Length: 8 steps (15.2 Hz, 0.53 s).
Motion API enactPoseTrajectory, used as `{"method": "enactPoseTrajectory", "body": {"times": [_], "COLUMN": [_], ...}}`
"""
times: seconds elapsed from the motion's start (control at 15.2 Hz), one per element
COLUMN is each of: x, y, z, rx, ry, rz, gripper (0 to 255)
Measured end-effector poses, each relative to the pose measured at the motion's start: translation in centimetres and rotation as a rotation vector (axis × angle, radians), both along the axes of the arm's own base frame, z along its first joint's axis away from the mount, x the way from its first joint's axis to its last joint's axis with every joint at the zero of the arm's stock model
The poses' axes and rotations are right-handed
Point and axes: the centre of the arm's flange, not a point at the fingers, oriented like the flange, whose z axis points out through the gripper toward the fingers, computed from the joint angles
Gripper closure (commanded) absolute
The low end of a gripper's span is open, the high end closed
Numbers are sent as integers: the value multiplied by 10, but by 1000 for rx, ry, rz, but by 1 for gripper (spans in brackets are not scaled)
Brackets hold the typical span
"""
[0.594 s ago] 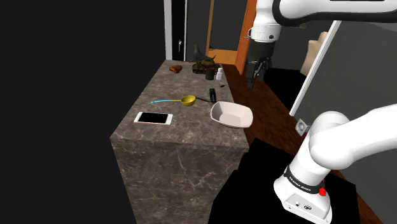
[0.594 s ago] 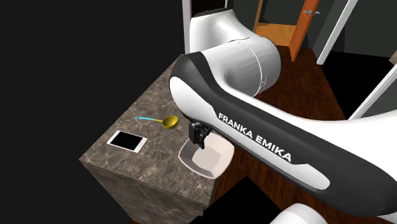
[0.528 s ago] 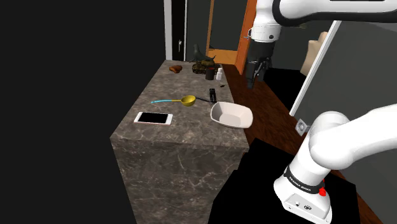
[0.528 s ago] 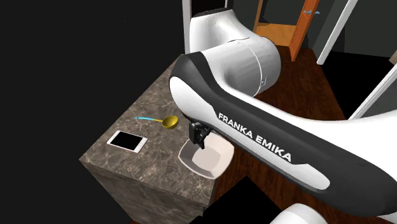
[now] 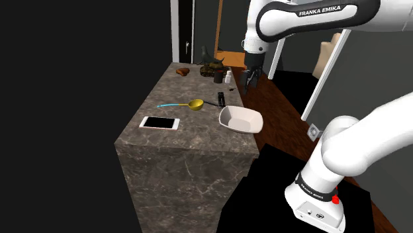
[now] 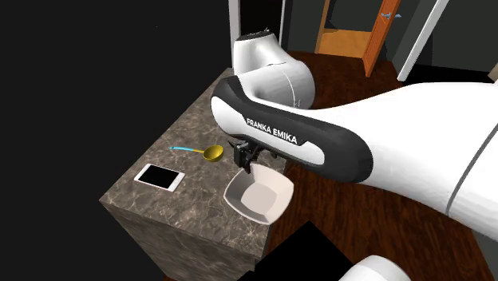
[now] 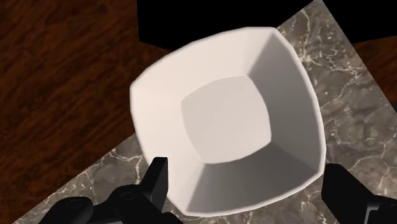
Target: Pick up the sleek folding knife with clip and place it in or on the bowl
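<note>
Black fingers (image 7: 157, 183): spread wide apart, holding nothing and touching nothing. They hang in the air, and the wrist view looks straight down between them into the bowl.
White bowl (image 7: 226, 121): squarish with rounded corners and empty. It sits at the edge of the tabletop, with dark wooden floor beyond.
Tabletop (image 5: 192, 142): dark stone with pale veins.
Folding knife (image 5: 222, 99): a slim dark object lying flat on the tabletop. It is just beside the bowl's far rim, between the bowl and a yellow spoon (image 5: 195, 104) with a blue handle.
Knife's long axis: in the shoulder view it runs roughly away from the camera, close to vertical in the picture.
Knife from the fingers: in the shoulder view the knife lies lower than the fingers and toward that view's left, past the bowl's rim.
Also on the tabletop: a phone (image 5: 159, 123) with a dark screen, well apart from the knife, and small clutter at the far end.
Progress, as a judgement: the knife is not yet picked up.
Next move, as a judgement: the fingers would need to shift off the bowl toward the knife, descend, and close across its narrow width.
</note>
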Motion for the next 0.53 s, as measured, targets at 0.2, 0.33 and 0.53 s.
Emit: {"method": "enactPoseTrajectory", "body": {"times": [0.2, 0.33, 0.53], "x": [29, 51, 80], "y": [-15, -22, -34], "z": [-20, -32, -54], "rx": [2, 3, 4], "ry": [-3, -4, -7], "rz": [18, 29, 47], "gripper": [0, 0, 0]}}
